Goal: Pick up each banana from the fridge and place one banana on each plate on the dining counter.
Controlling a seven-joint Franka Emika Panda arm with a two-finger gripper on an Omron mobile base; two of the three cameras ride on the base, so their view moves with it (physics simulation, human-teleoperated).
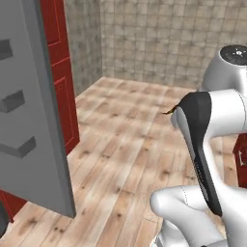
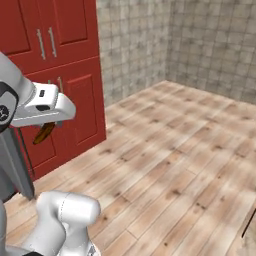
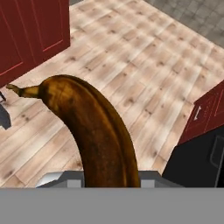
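Observation:
My gripper [image 2: 50,123] is shut on the dark brown overripe banana [image 3: 98,131], held high above the wooden floor. In the hand view the banana curves up from between the fingers, its stem pointing left. From the right base view the same banana [image 2: 44,133] hangs below the white hand, in front of a red cabinet door. Its stem tip [image 1: 169,112] pokes out beside the arm's dark elbow. The fridge's grey open door [image 1: 34,120] with its inner shelves stands at the left. The yellow banana, the plates and the dining counter are out of view.
Tall red cabinets [image 2: 60,65] with handled doors stand to the left of the arm. A lower red cabinet [image 3: 206,111] and a dark appliance [image 3: 197,162] lie to the right below the hand. Open wooden floor [image 1: 130,125] runs to the tiled walls [image 2: 200,45].

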